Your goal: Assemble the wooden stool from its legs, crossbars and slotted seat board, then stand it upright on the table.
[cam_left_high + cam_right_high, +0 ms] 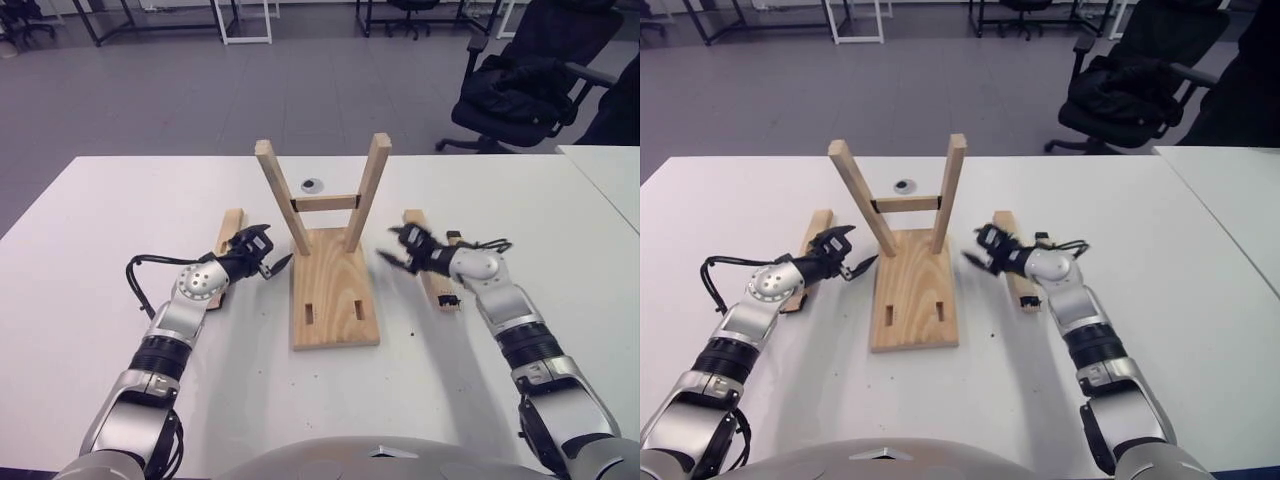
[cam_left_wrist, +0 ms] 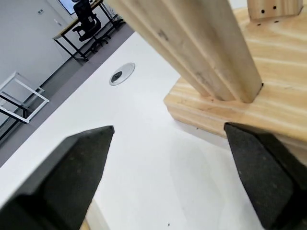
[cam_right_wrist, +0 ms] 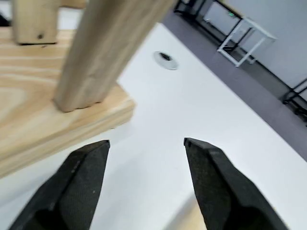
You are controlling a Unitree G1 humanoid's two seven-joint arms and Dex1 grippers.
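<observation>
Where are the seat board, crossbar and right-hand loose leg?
seat board [image 1: 335,300], left eye view, bare middle.
crossbar [image 1: 326,203], left eye view, middle.
loose leg [image 1: 414,220], left eye view, far end.

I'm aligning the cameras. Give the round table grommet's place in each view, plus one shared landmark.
Left eye view: grommet behind the crossbar, between the two upright legs.
Right eye view: grommet, same spot.
Left wrist view: grommet beyond the seat board's corner.
Right wrist view: grommet beyond the seat board's corner.
Shared landmark: the seat board.
</observation>
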